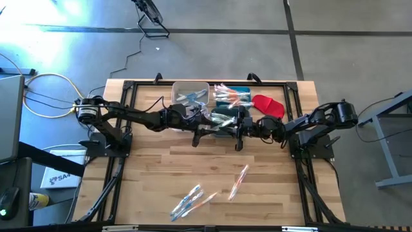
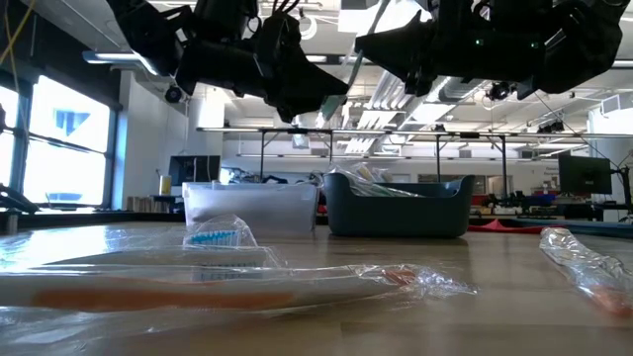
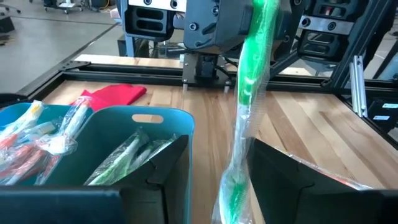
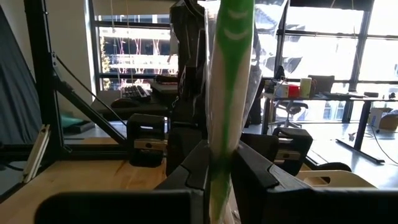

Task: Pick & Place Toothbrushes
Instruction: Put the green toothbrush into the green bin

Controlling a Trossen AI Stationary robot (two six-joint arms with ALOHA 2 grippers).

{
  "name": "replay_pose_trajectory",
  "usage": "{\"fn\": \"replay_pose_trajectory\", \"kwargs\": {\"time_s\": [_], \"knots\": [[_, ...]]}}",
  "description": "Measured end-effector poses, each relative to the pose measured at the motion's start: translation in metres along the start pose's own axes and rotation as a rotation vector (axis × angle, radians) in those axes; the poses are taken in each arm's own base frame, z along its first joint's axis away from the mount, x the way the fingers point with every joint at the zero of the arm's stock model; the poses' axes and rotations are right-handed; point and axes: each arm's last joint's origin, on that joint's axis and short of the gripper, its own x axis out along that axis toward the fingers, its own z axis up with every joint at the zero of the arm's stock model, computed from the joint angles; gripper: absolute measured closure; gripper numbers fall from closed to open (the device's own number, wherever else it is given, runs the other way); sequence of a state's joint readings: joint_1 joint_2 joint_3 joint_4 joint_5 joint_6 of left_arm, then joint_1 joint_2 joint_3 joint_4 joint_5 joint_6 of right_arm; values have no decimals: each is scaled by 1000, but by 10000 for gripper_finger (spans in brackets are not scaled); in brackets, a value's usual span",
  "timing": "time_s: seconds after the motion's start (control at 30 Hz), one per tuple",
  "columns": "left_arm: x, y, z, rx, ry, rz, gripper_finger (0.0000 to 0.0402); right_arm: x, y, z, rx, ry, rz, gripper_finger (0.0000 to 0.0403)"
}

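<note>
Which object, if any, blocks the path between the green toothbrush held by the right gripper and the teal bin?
Nothing visible blocks it. The right gripper is shut on the green toothbrush, beside the teal bin; the left gripper stands open around it.

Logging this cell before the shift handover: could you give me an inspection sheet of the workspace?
Surface: wooden table, black frame around it.
Job's things: wrapped toothbrushes loose at the near edge; more in the clear bin and the teal bin; green toothbrush between the arms.
Clutter: red cloth beside the teal bin.
Grippers: right gripper shut on the green toothbrush; left gripper open around it.
Cables: yellow cable left of the table.
Surroundings: desks, monitors, windows.
</note>
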State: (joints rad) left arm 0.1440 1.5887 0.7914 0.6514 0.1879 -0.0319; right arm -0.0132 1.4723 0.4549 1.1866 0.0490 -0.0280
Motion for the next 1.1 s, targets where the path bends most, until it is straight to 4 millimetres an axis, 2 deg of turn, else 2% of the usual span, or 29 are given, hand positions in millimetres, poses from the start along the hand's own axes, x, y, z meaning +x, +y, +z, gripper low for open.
{"fn": "replay_pose_trajectory", "kwargs": {"time_s": [0.47, 0.6, 0.77, 0.93, 1.1], "knots": [[0, 0, -5, -6, 56, 0, 245, 0, 0, -2, -1, 25, -5, 368], [-6, 0, -6, 26, 43, 8, 245, 0, -1, -3, 2, 31, -36, 368], [-25, 4, -6, 48, 12, 37, 245, 0, -2, -4, 2, 40, -56, 368], [-49, 13, -17, 24, 10, 83, 245, -2, -4, -3, 54, 74, -134, 368], [-71, 10, -32, 21, -46, 91, 245, -6, -7, -8, 142, 156, -266, 368]]}}
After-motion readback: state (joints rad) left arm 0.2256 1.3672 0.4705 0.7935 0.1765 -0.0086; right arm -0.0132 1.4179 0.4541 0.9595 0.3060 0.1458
